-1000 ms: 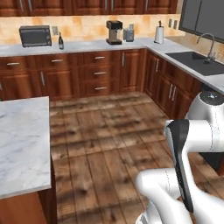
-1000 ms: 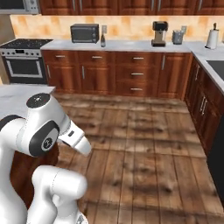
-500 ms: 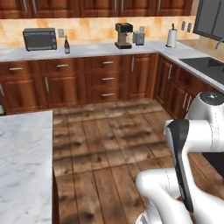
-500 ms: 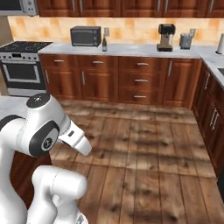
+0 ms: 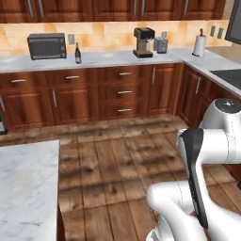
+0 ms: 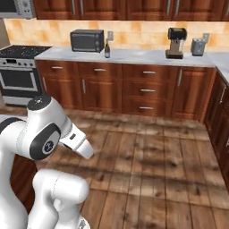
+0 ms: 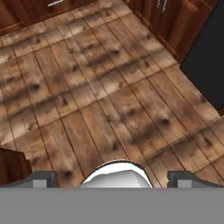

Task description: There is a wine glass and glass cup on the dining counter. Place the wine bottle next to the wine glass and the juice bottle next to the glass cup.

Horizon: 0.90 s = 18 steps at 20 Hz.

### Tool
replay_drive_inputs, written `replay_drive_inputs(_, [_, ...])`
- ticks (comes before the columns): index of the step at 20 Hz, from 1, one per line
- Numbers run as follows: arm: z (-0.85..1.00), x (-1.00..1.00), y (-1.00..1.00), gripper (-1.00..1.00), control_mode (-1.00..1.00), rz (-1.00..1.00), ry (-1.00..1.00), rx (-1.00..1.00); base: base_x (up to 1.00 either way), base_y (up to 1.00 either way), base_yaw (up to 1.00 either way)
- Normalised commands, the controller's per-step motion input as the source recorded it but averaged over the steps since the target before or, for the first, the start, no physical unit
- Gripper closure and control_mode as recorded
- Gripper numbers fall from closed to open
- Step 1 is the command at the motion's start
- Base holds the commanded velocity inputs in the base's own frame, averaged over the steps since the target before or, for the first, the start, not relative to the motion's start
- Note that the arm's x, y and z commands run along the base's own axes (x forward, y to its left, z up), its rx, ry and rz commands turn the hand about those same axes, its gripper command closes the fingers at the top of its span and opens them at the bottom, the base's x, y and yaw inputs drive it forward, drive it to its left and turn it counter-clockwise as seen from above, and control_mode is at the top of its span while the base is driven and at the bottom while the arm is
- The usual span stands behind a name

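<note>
The wine bottle (image 5: pixel 78 53) (image 6: pixel 107 49), dark and slim with a pale label, stands on the far back counter just right of a black toaster oven (image 5: pixel 46 45) (image 6: pixel 87 40). My gripper (image 7: pixel 113 180) is open, its two tips wide apart over the bare wooden floor with nothing between them. It hangs far from the bottle, with the arm folded close to the base. A marble top (image 5: pixel 23 188) lies at the lower left; I cannot tell whether it is the dining counter. The wine glass, glass cup and juice bottle are out of view.
A coffee machine (image 5: pixel 143 42) (image 6: pixel 175 42), a grey jar (image 5: pixel 161 45) and a paper towel roll (image 5: pixel 200 45) stand on the back counter. A stove (image 6: pixel 20 74) is at the left and a sink (image 5: pixel 230 75) at the right. Open wood floor (image 5: pixel 127 155) lies between.
The base has moved, so the whole scene has shifted. The back counter looks nearer and the marble top has slid toward the lower left. The arm's pose is unchanged.
</note>
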Motion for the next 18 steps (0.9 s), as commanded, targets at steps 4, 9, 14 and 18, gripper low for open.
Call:
replay_drive_inputs(4, [0.0,0.0,0.0,-1.0,1.0,0.0,0.0,0.0,0.87,-0.13,0.06])
replay_drive_inputs(9, [0.0,0.0,0.0,-1.0,1.0,0.0,0.0,0.0,0.88,-0.11,0.07])
replay_drive_inputs(14, [0.0,0.0,0.0,-1.0,1.0,0.0,0.0,0.0,0.88,-0.07,0.09])
replay_drive_inputs(18, [0.0,0.0,0.0,-1.0,1.0,0.0,0.0,0.0,0.89,0.0,0.13])
